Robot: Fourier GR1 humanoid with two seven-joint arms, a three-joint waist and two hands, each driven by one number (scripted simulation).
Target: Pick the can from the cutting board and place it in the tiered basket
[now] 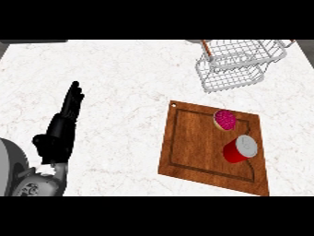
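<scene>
A red can (240,149) with a silver top stands on the right part of a brown wooden cutting board (193,147). Beside it, toward the board's far edge, lies a small round pink-red item (224,119). The white wire tiered basket (237,62) stands at the counter's far right, apart from the board. My left hand (61,129) rests at the lower left with its fingers straight and pointing away, well left of the board and holding nothing. No right hand shows in the head view.
The white marble counter (119,78) spreads between my left hand and the board. A grey rounded part of my body (3,166) fills the lower left corner. The counter's far edge runs along the top.
</scene>
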